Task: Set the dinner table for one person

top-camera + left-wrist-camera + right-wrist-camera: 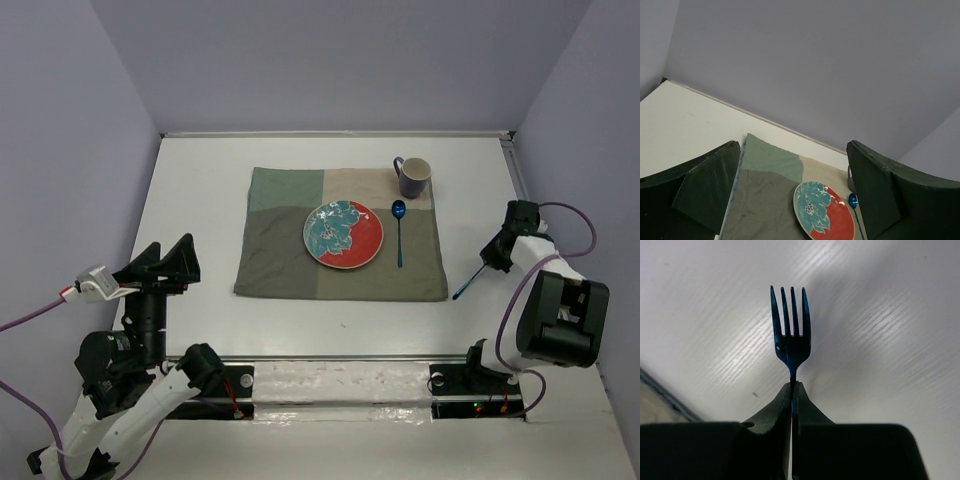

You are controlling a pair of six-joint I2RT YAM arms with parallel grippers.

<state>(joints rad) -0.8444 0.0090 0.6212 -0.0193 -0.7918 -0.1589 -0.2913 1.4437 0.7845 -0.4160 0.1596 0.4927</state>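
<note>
Right gripper (pixel 791 386) clamps one blue fork (pixel 791 335) — handle sticking out of jaws — over white table (pixel 200 200) at 4 o'clock of mat (pixel 280 265). Left gripper (pixel 168 262) spread wide, empty. One plate (pixel 343 235) mid-mat, one spoon (pixel 398 230) at 3, one mug (pixel 413 177) at 1 — left-wrist view cuts it off.

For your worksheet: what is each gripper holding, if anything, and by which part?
Right gripper pinches the blue fork by its handle; left gripper holds nothing.
</note>
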